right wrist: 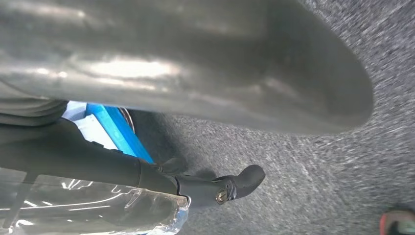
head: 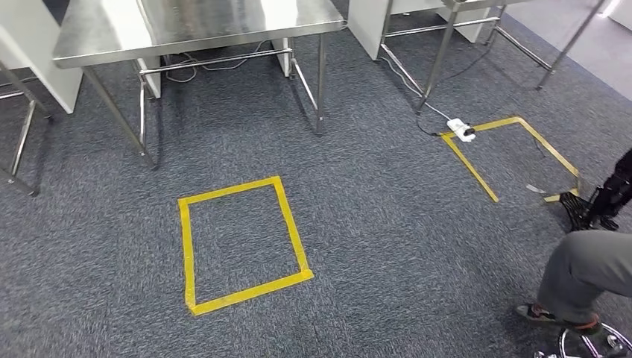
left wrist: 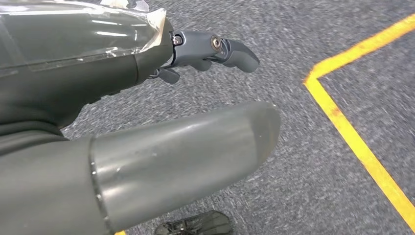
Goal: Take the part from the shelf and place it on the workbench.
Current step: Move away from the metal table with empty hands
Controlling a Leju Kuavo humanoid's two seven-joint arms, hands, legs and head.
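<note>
The steel workbench [head: 195, 28] stands at the far left of the head view, on grey carpet [head: 373, 224], with a yellow tape square [head: 240, 244] on the floor in front of it. Further right lies a second taped square [head: 514, 155] with a white power strip [head: 461, 130] at its corner, and a seated person's leg [head: 585, 272] at the right edge. The left hand [left wrist: 147, 112] hangs over carpet, fingers apart, holding nothing. The right hand [right wrist: 195, 98] likewise hangs with nothing visibly in it, though whether its fingers are spread I cannot tell. Something blue [right wrist: 117, 129] sits behind it; whether that is the part is unclear.
</note>
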